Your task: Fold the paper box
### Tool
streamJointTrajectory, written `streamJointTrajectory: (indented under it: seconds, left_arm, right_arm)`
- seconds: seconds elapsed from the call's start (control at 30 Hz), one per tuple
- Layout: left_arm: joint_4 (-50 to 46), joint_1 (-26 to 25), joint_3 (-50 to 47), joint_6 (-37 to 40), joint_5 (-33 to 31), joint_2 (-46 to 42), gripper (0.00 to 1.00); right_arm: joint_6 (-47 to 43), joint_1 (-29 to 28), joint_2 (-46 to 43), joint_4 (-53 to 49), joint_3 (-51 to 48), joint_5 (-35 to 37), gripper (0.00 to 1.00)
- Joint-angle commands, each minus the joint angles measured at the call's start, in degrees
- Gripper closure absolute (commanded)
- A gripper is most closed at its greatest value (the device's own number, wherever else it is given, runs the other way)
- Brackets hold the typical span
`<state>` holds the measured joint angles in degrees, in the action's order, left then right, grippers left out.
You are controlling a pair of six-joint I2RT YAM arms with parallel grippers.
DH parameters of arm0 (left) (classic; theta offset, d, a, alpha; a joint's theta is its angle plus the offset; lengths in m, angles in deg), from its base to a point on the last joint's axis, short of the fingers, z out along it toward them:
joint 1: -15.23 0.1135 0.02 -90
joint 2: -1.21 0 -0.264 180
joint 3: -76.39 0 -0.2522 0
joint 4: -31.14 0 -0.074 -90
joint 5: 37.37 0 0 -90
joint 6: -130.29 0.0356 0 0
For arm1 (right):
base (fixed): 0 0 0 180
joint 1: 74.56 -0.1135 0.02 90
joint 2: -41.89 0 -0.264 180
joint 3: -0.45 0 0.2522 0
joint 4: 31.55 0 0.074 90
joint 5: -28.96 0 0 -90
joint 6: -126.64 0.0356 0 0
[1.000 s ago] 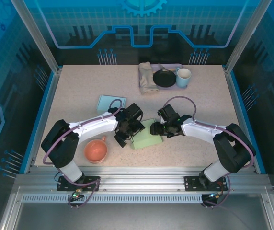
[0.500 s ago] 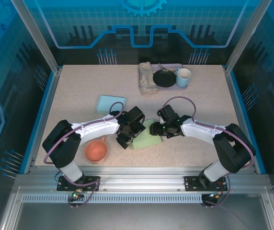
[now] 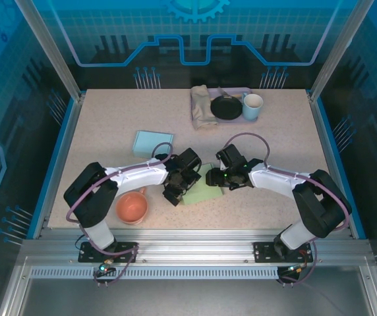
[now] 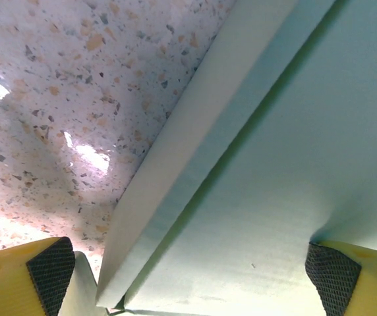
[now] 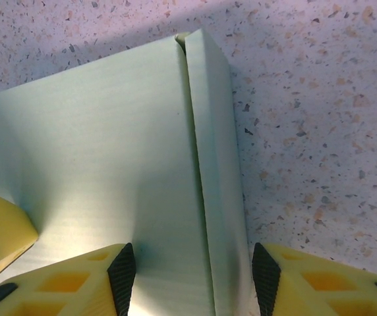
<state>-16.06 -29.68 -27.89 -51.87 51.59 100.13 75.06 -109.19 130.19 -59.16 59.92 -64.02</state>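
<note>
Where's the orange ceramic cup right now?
In the top view, the orange ceramic cup sits at the near-left of the speckled table, left of the pale green paper box.

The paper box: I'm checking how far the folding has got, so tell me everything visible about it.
The paper box is pale green thin card, lying mostly flat on the speckled table between both grippers. A narrow side flap is folded along one edge. The open left gripper straddles an edge, one finger pressing the panel; the open right gripper straddles the flap.
</note>
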Motion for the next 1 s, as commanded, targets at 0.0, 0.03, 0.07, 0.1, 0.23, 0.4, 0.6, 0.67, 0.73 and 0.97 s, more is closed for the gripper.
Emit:
streamJointTrajectory:
  seconds: [0.0,0.03,0.07,0.1,0.23,0.4,0.6,0.67,0.73,0.97]
  left_arm:
    - [-0.9,-0.6,-0.7,-2.5,1.5,2.7,0.05]
    - [-0.9,-0.7,-0.7,-2.7,1.6,2.8,0.05]
    - [-0.9,-0.8,-0.5,-2.8,1.6,2.9,0.06]
    - [-1.0,-0.8,-0.3,-2.7,1.4,3.0,0.06]
    - [-1.9,-0.8,0.0,-2.6,0.8,3.4,0.08]
    - [-1.9,-0.8,0.1,-2.4,1.0,4.1,0.10]
    - [-3.8,-0.8,0.9,-0.9,-0.5,4.7,0.11]
    - [-4.6,-0.8,0.9,-0.3,-1.6,4.8,0.11]
    - [-5.4,-0.8,0.8,0.1,-2.4,4.7,0.11]
    - [-4.9,-0.6,-1.0,0.3,-3.2,4.9,0.11]
  right_arm:
    - [0.5,-1.0,0.8,-0.3,-1.5,1.0,0.48]
    - [0.5,-1.0,0.7,-0.2,-1.6,0.9,0.48]
    - [0.5,-1.0,0.7,-0.2,-1.7,0.9,0.48]
    - [0.5,-1.0,0.7,-0.1,-1.7,0.9,0.49]
    - [0.5,-1.0,0.6,-0.1,-1.9,0.8,0.49]
    - [0.3,-1.0,-0.1,-0.4,-2.1,1.0,0.50]
    - [-0.5,-1.1,-1.3,-1.6,-2.1,1.6,0.50]
    - [-0.9,-1.1,-2.1,-2.5,-2.1,1.7,0.50]
    - [-1.5,-1.3,-3.5,-3.8,-2.1,2.0,0.49]
    - [-2.7,-2.6,-7.0,-7.6,-2.2,2.3,0.49]
